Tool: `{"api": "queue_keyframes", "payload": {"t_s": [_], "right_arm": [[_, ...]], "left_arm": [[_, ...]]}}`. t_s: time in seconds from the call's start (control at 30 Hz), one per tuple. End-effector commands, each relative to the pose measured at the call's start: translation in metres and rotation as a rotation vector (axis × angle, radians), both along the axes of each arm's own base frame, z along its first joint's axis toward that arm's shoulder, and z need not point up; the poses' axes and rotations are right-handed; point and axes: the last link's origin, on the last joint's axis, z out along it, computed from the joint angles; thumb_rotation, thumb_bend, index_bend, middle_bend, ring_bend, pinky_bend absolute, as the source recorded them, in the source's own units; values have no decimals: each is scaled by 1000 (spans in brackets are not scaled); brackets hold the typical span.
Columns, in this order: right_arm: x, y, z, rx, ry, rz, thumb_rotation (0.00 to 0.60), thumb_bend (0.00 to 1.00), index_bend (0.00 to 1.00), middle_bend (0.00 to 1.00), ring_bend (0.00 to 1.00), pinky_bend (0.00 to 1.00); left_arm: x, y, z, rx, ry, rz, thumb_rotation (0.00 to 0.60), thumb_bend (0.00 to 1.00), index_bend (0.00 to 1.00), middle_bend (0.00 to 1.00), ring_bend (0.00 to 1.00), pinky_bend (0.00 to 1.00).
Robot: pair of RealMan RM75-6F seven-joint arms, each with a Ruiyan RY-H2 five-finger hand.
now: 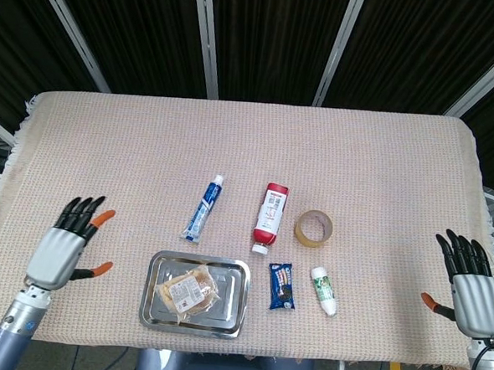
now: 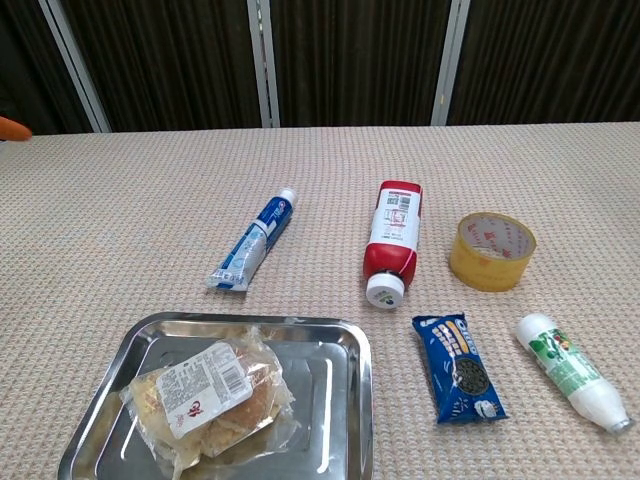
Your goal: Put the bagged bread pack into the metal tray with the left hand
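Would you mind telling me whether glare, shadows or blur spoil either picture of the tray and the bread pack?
Chest view: the metal tray shows soft bright reflections on its floor and rim, and the bagged bread pack has a slight sheen, its label still sharp. Head view: even light, faint shadows, no blur; the left robot hand is crisp, the tray only mildly shiny.

Head view looks steeply down on the whole bench [image 1: 358, 150] from high up; chest view sits lower, nearer, facing forward; both share the metal tray [image 1: 232, 316] [image 2: 355, 400], right of the left robot hand [image 1: 63, 245].
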Motion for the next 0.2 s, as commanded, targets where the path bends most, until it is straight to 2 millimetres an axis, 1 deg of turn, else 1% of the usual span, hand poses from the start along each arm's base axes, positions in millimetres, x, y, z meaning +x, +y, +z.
{"api": "queue_keyframes", "payload": {"t_s": [0.03, 0.1, 0.2], "right_arm": [[1, -1, 0, -1, 0, 4, 600, 12, 25, 0, 0, 0], [2, -1, -1, 0, 1, 9, 600, 11, 25, 0, 0, 0], [3, -2, -3, 2, -1, 11, 600, 10, 25, 0, 0, 0]], "left_arm": [[-22, -16, 21, 94, 23, 91, 521, 95, 160, 0, 0, 0], [-30, -27, 28, 116, 40, 127, 522, 95, 156, 0, 0, 0], [-39, -40, 32, 124, 39, 181, 524, 95, 152, 0, 0, 0]]}}
